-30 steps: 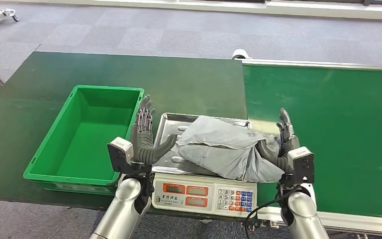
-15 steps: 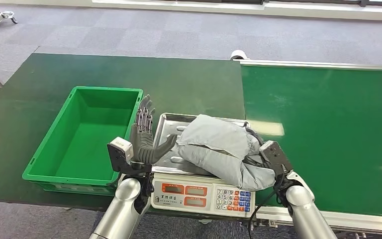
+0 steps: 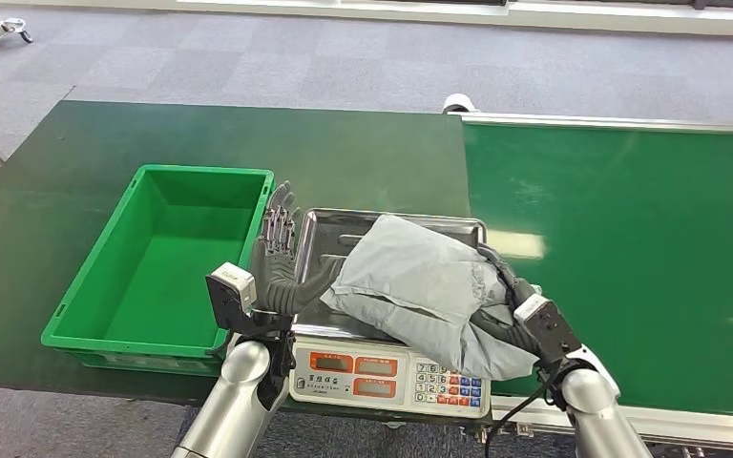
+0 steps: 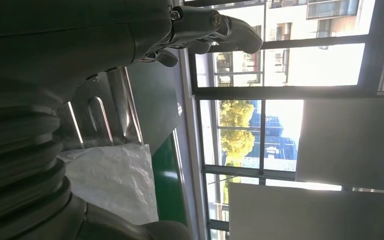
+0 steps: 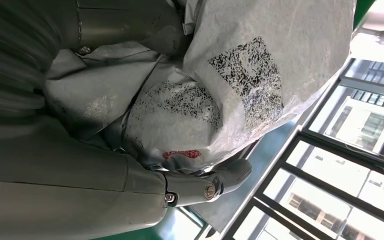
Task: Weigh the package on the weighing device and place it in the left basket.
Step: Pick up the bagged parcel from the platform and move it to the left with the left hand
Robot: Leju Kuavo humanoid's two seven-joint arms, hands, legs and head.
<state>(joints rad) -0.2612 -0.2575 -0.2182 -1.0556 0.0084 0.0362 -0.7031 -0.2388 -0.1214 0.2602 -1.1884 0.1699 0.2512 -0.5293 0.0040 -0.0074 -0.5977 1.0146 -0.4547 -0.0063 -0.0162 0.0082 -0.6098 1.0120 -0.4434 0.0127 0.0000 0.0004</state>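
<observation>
A crumpled grey package (image 3: 410, 281) lies on the steel tray (image 3: 334, 229) of the scale (image 3: 387, 375), its right end raised off the tray. My right hand (image 3: 508, 303) grips that right end. In the right wrist view the package (image 5: 240, 90) sits between the thumb (image 5: 210, 185) and the fingers. My left hand (image 3: 277, 260) stands upright at the tray's left edge with its fingers spread, the thumb reaching toward the package's left edge and holding nothing. The left wrist view shows the package (image 4: 115, 180) beside the tray (image 4: 105, 115). The green basket (image 3: 95, 277) stands left of the scale.
The scale and basket stand on a dark green table (image 3: 57, 172). A brighter green conveyor belt (image 3: 630, 248) with a metal frame runs along the right. The grey floor lies beyond the table's far edge.
My right hand has turned in from an upright open pose and closed on the package's right end, tipping the package up and a little leftward. The left hand has stayed put.
</observation>
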